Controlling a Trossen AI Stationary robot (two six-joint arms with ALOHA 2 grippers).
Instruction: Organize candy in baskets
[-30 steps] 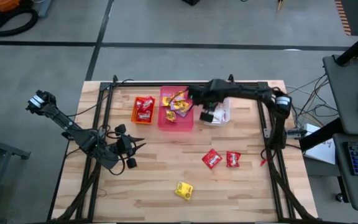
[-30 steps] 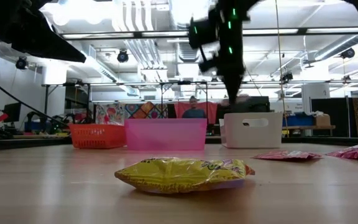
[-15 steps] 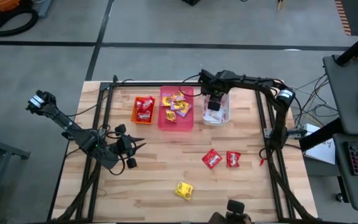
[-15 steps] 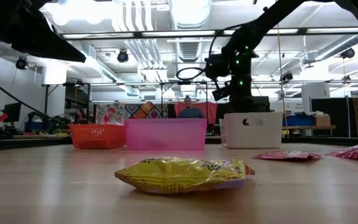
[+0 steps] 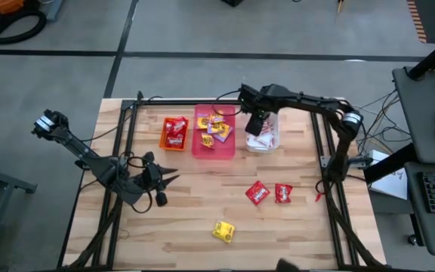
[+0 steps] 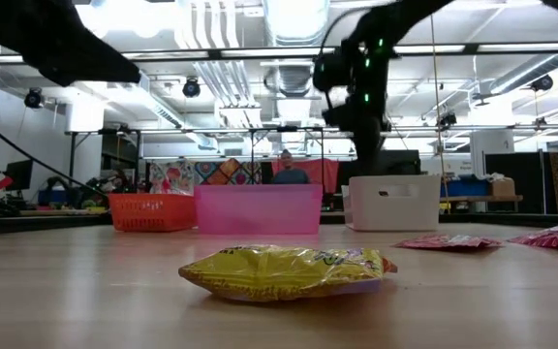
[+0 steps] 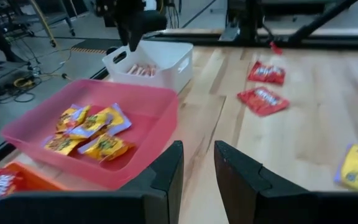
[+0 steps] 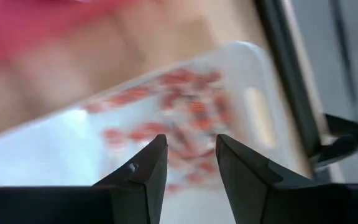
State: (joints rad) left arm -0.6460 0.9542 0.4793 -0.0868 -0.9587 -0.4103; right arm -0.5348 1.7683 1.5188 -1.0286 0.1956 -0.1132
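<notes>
Three baskets stand in a row near the table's far edge: orange [image 5: 164,134], pink [image 5: 214,149] and white [image 5: 272,140]. Red packets lie in the orange one, yellow packets [image 7: 98,134] in the pink one, red-and-white sticks [image 8: 185,118] in the white one. On the bare table lie two red packets [image 5: 257,193] [image 5: 283,193] and one yellow packet [image 5: 223,231]. My right gripper [image 5: 254,128] [image 8: 191,152] hangs above the white basket, pointing down, open by a narrow gap with nothing between the fingers. My left gripper [image 5: 171,177] [image 7: 197,162] waits open by a narrow gap over the table's left half.
A black frame rail [image 5: 225,100] runs along the table's far edge just behind the baskets, and side rails run down both sides. The wood between the baskets and the loose packets is bare. People stand in the room far behind the table.
My right gripper has moved a little toward the far edge, staying above the white basket. On the way it dipped toward that basket and then rose again. The packets on the table have not moved.
</notes>
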